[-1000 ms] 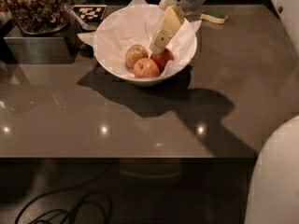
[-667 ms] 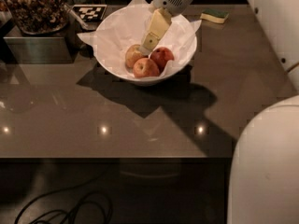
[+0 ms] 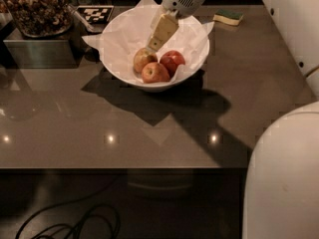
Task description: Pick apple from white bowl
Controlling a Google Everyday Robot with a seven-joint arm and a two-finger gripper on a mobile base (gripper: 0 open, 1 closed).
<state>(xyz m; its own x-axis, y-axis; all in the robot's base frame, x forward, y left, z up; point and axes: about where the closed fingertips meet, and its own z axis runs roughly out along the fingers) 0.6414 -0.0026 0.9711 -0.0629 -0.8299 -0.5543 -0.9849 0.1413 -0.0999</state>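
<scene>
Apple (image 3: 143, 59), the palest of three, lies in the bowl (image 3: 149, 87) on crumpled white paper, toward 6 o'clock from the bowl's middle. The red apple (image 3: 173, 61) sits just beside it at 3 o'clock, and the orange apple (image 3: 155, 72) touches it at 5 o'clock, nearest the front rim. The gripper (image 3: 156, 40) reaches down into the bowl from 1 o'clock, tilted, with its cream tip just off the apple's top at 1 o'clock. Whether it touches the apple cannot be told, but the claw is about half open. The bowl stands on a dark table (image 3: 149, 128). A sponge (image 3: 228, 17) lies well apart at 2 o'clock from the bowl, and a black-and-white marker (image 3: 94, 14) near its rim at 10 o'clock.
</scene>
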